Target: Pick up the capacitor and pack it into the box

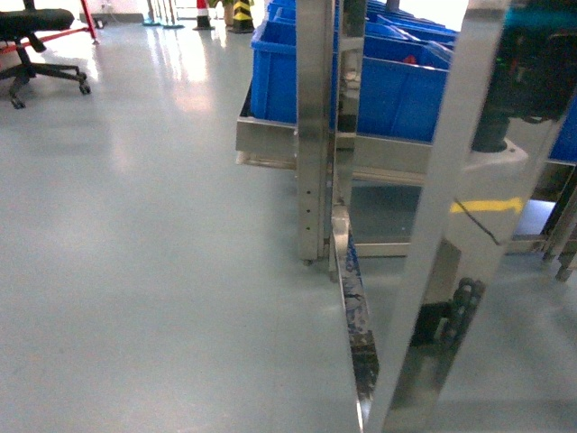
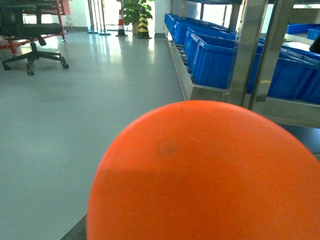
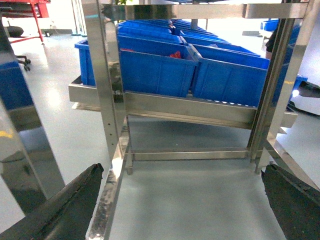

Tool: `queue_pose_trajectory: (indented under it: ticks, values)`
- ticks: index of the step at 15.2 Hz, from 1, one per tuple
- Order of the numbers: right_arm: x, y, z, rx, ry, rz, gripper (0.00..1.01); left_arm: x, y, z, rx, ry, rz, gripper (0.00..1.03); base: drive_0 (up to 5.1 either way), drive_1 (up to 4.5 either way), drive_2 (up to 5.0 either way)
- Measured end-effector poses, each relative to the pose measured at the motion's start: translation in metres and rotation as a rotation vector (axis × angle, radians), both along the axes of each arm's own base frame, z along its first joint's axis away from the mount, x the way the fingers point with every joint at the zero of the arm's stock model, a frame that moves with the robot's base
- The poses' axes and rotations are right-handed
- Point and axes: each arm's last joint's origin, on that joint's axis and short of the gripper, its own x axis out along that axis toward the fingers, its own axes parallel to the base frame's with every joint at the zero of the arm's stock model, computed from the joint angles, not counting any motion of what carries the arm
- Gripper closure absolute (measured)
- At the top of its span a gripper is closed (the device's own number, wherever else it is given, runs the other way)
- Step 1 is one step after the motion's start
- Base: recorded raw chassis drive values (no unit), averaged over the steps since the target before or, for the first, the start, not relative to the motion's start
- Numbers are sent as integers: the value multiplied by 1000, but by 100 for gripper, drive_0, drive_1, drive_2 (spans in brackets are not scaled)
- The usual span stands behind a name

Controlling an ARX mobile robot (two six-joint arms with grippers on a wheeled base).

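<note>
The box is out of view in all three views. A big smooth orange rounded object (image 2: 210, 175) sits right against the left wrist camera, fills the lower frame and hides the left jaws; I cannot tell whether it is the capacitor or whether it is held. My right gripper (image 3: 182, 170) is open over bare grey floor. Its dark fingers (image 3: 65, 205) stand far apart at the two lower corners, with nothing between them. Neither gripper shows directly in the head view.
A steel rack (image 1: 315, 135) with upright posts (image 3: 107, 75) stands close in front, holding large blue bins (image 1: 397, 90) on a low shelf (image 3: 165, 105). Grey floor (image 1: 135, 271) spreads to the left. An office chair (image 1: 36, 45) and striped cones (image 1: 242, 13) stand far back.
</note>
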Motion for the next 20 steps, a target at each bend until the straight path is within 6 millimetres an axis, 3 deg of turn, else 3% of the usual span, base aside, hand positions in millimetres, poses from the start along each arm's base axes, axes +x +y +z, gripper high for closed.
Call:
queue_pose_trajectory:
  ticks: [20]
  values:
    - [0, 0, 0, 0, 3, 1, 3, 0, 0, 0, 0, -4, 0, 59, -494, 252, 252]
